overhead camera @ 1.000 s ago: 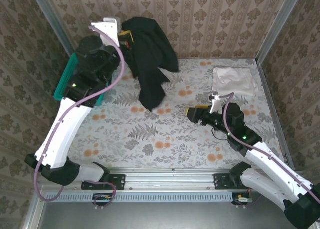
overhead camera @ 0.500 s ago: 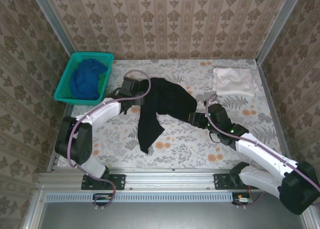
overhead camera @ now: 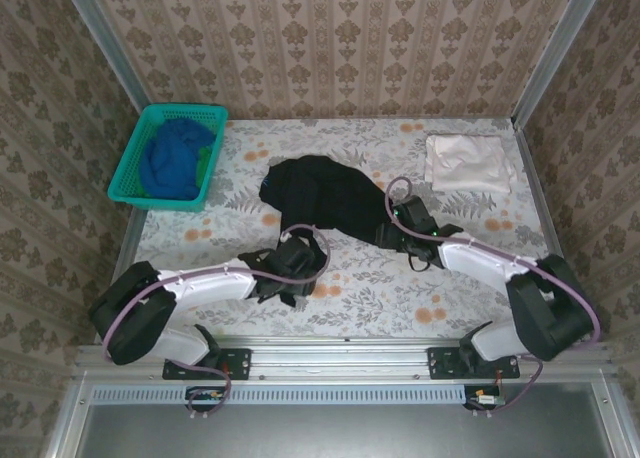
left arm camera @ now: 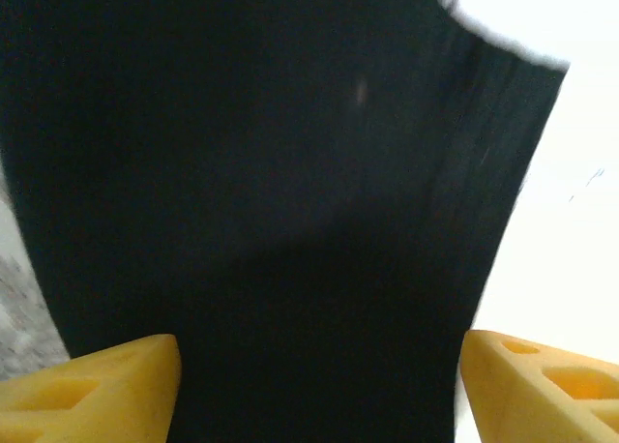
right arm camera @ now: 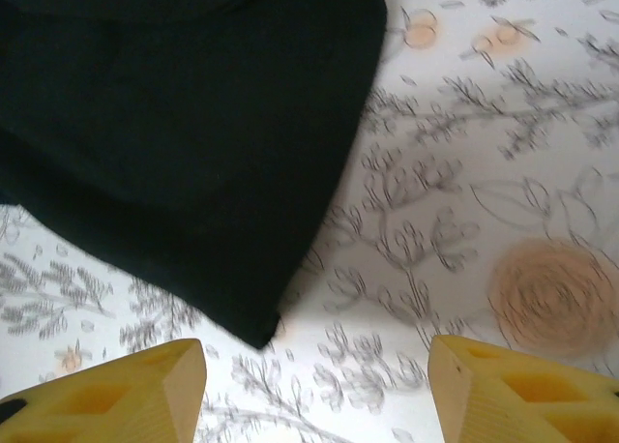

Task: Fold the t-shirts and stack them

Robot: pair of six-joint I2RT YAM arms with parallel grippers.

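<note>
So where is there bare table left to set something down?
Bare table runs along the back wall between the teal basket and the pale t-shirt. Another patch lies between the basket and the left arm, and a third at the near edge between it and the right arm. The middle is crowded: the black t-shirt, with both arms reaching to it.

L arm low, L gripper (left arm camera: 319, 375) jaws apart | R arm low, R gripper (right arm camera: 316, 370) jaws apart
</note>
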